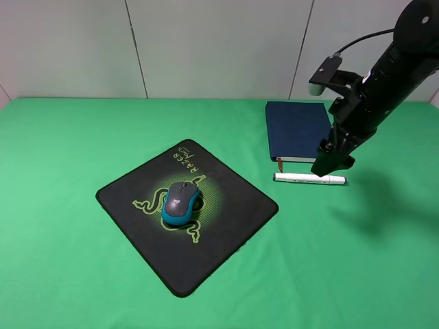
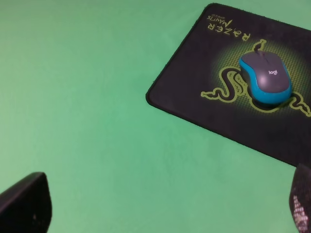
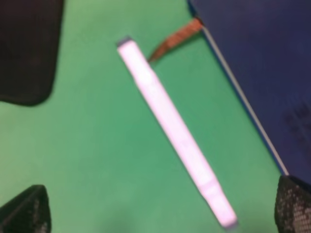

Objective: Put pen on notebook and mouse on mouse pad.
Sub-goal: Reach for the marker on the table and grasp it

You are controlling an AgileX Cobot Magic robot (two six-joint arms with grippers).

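Green tabletop cover (image 1: 62, 274): fills exterior high view from 9 o'clock through 6 o'clock to 3 o'clock. Matte, uniform colour. Fine felt-like grain shows in left wrist view; blurred in right wrist view. Far edge runs straight across toward 12 o'clock, meeting wall.
Wall panels (image 1: 212, 48): pale grey, flat, band at 12 o'clock.
Seams (image 1: 136, 48): thin, dark, slightly slanted; one at 11 o'clock, another at 1 o'clock.
Shadow (image 1: 374, 205): soft, darker green patch on cover, between 3 and 4 o'clock.
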